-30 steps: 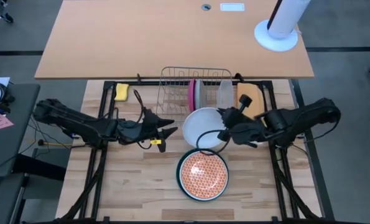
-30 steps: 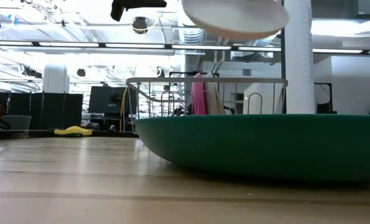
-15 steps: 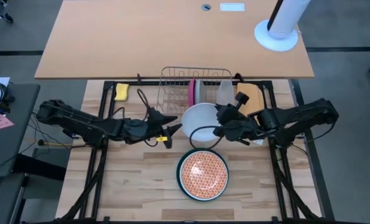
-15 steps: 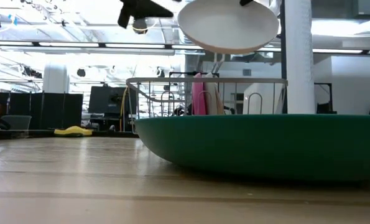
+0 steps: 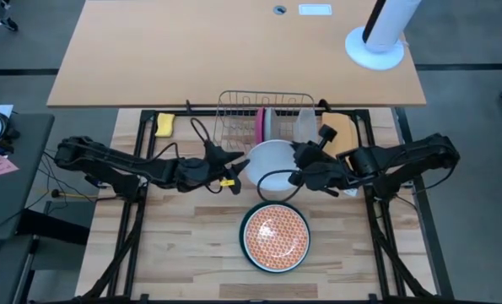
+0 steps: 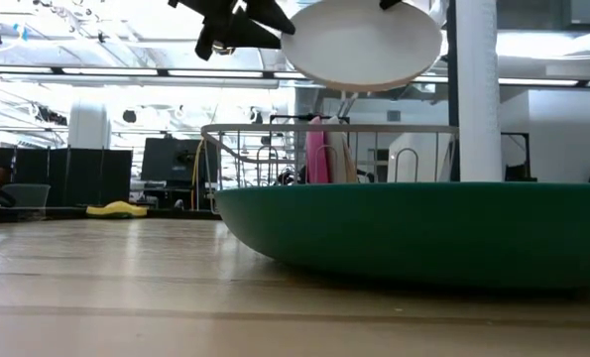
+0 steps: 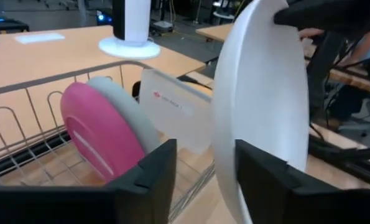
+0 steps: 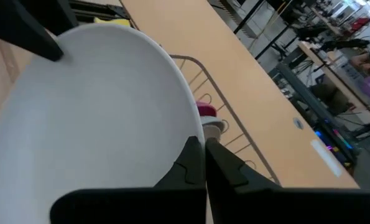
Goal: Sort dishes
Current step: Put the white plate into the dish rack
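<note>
A white plate (image 5: 270, 164) hangs in the air in front of the wire rack (image 5: 234, 118), with my right gripper (image 5: 297, 171) shut on its right rim. My left gripper (image 5: 236, 171) is open at the plate's left rim, which stands between its fingers (image 7: 148, 180). A pink plate (image 5: 260, 127) and a pale grey plate (image 5: 270, 127) stand on edge in the rack. The orange-patterned plate (image 5: 276, 235) lies inside the dark green plate (image 6: 423, 233) on the table's near middle. My right gripper pinches the white plate's rim (image 8: 194, 134) between its two fingers, one on each face. It comes roughly level from the table's right. The plate is lifted clear of the table and tilted. Whether my left gripper touches the plate's left rim (image 7: 225, 186), I cannot tell.
A flat white board (image 5: 305, 127) stands at the rack's right end, with an orange board (image 5: 339, 131) beside it. A yellow sponge (image 5: 164, 124) lies left of the rack. The stacked plates fill the table's near middle under the arms.
My right gripper has carried the white plate a little toward the rack and the table's left, tipping it more on edge. My left gripper has moved right and toward the far edge, up to the plate's left rim.
</note>
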